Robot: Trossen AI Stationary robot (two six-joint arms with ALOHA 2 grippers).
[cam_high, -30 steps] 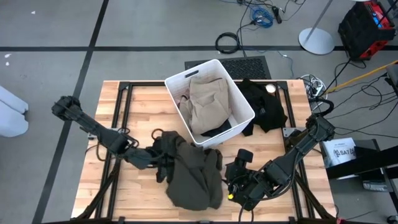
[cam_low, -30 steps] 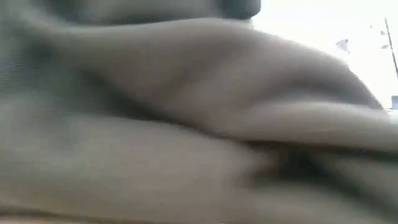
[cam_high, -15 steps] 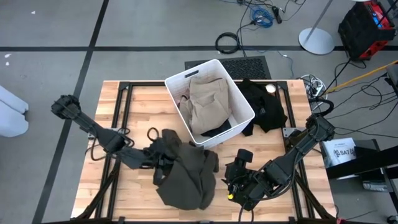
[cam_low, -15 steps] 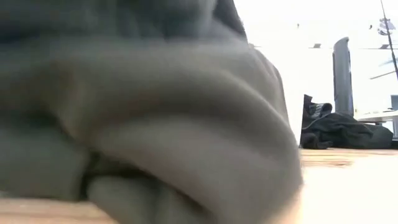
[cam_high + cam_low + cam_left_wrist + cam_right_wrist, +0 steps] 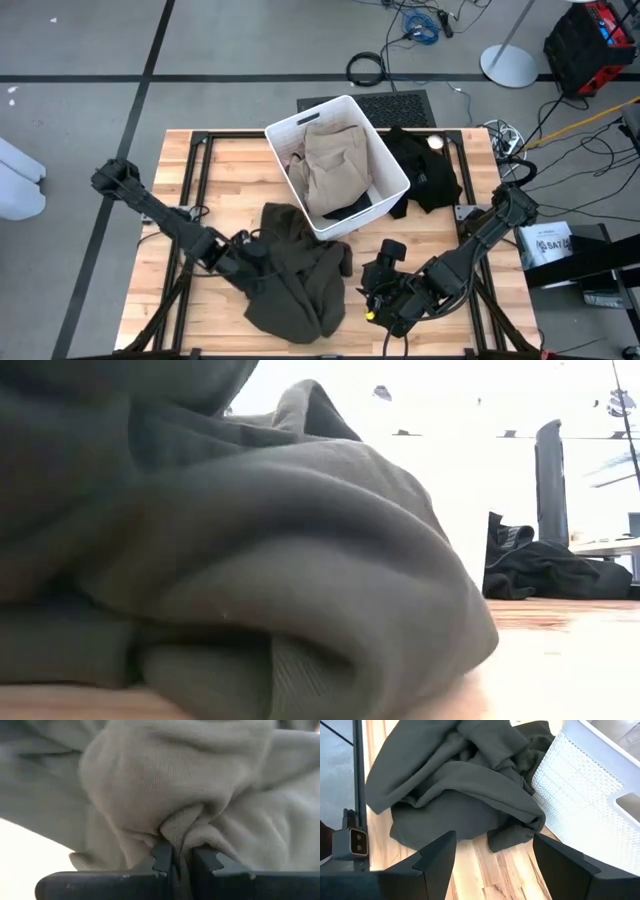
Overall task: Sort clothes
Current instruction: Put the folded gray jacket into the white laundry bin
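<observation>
While the left gripper (image 5: 181,857) pinches its fold, the olive garment (image 5: 295,280) seemingly lies lengthwise front-to-back.

one olive garment (image 5: 295,280), one black garment (image 5: 425,170), one tan garment (image 5: 333,168), one bin (image 5: 385,160)

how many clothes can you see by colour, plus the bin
dark olive garment: 1, on the table, pinched by the left gripper
khaki tan garment: 1 visible, in the white bin
black garment: 1, beside the bin
white bin: 1
total: 3 garments, 1 bin
</observation>
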